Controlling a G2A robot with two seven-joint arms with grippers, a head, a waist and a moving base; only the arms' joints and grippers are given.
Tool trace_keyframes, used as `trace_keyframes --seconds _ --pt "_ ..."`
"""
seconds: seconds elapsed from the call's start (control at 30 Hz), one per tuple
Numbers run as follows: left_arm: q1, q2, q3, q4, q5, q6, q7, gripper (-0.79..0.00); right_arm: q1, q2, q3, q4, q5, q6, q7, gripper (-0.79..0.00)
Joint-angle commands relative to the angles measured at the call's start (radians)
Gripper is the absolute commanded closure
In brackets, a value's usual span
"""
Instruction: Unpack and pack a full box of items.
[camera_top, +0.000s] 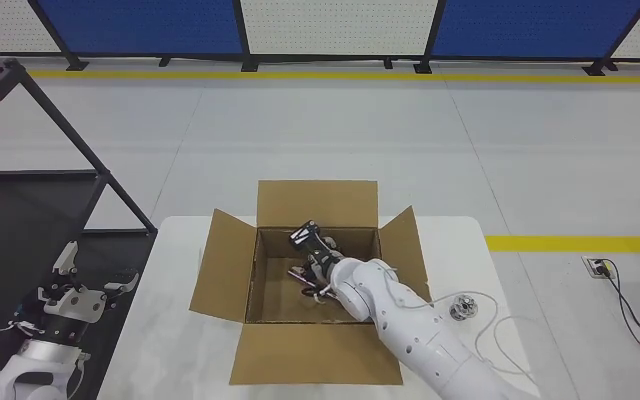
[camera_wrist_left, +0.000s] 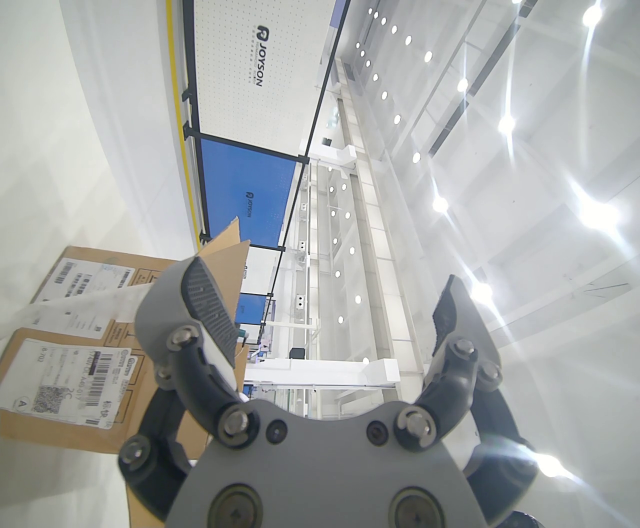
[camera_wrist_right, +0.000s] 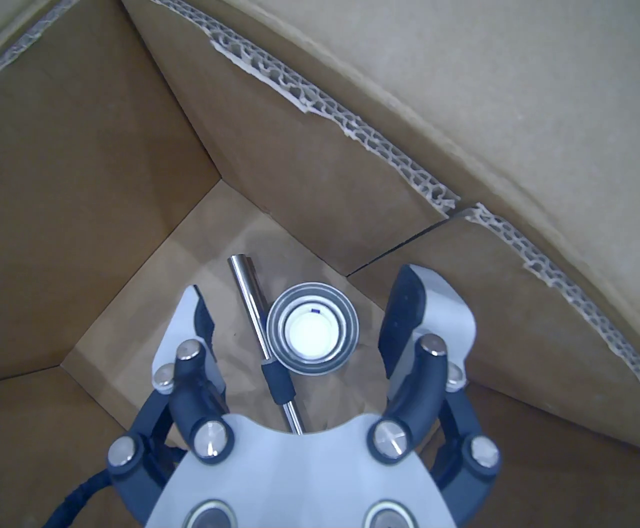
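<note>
An open cardboard box (camera_top: 225, 265) stands on the white table with its flaps spread. My right arm goes down into it, and my right gripper (camera_top: 312, 262) hangs near the box's far wall. In the right wrist view that gripper (camera_wrist_right: 305, 312) is open above a round metal can with a white cap (camera_wrist_right: 312, 334), seen end-on on the box floor (camera_wrist_right: 150, 300). A thin shiny metal rod with a black collar (camera_wrist_right: 255, 310) lies beside the can. My left gripper (camera_wrist_left: 330, 310) is open and holds nothing, beyond the table's left edge (camera_top: 75, 290), pointing upward.
A small round metal object lies on the table right of the box. A dark metal rack (camera_top: 60, 190) stands left of the table. The box's labelled side (camera_wrist_left: 75, 360) appears in the left wrist view.
</note>
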Motion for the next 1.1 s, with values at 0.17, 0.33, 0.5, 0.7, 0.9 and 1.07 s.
trace_keyframes --seconds 0.17,0.33,0.5,0.7,0.9,1.07 --pt "0.0 0.0 0.0 0.0 0.0 0.0 0.0 -0.785 -0.086 0.049 0.077 -0.191 -0.112 -0.004 -0.003 -0.785" --pt "0.0 0.0 0.0 0.0 0.0 0.0 0.0 -0.785 -0.208 0.103 0.178 -0.409 -0.203 -0.027 0.031 -0.785" --pt "0.0 0.0 0.0 0.0 0.0 0.0 0.0 -0.785 -0.373 0.156 0.302 -0.663 -0.29 -0.094 -0.004 -0.785" --pt "0.0 0.0 0.0 0.0 0.0 0.0 0.0 -0.785 -0.575 0.201 0.452 -0.906 -0.357 -0.155 -0.112 -0.785" --pt "0.0 0.0 0.0 0.0 0.0 0.0 0.0 -0.785 -0.767 0.228 0.609 -1.089 -0.344 -0.15 -0.226 -0.785" --pt "0.0 0.0 0.0 0.0 0.0 0.0 0.0 -0.785 -0.907 0.238 0.709 -1.214 -0.336 -0.092 -0.29 -0.785"
